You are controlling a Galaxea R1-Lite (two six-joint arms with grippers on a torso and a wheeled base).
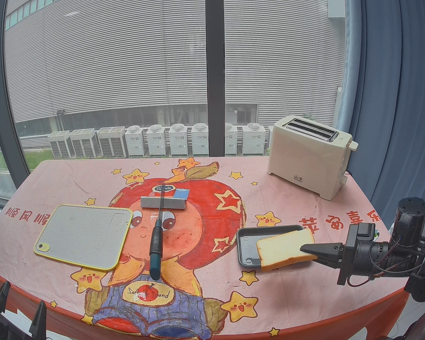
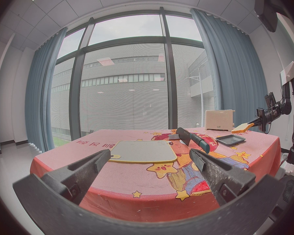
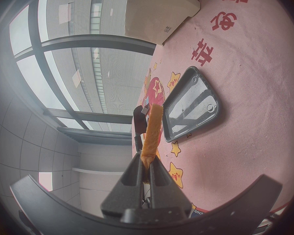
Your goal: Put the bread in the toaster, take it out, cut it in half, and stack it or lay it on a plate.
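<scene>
My right gripper (image 1: 311, 250) is shut on one edge of a slice of bread (image 1: 284, 249), held flat just above the dark tray (image 1: 248, 244) at the table's front right. In the right wrist view the bread (image 3: 152, 131) is pinched edge-on by my right gripper (image 3: 147, 167), with the tray (image 3: 190, 104) below it. A cream toaster (image 1: 310, 154) stands at the back right, slots up. A knife with a teal handle (image 1: 156, 245) leans on a small rack at the centre. My left gripper (image 2: 150, 162) hangs open off the table's front left corner.
A grey cutting board with a yellow rim (image 1: 83, 234) lies at the left of the table. The knife rack (image 1: 164, 202) stands mid-table. A window runs behind the table and a blue curtain (image 1: 392, 86) hangs at the right.
</scene>
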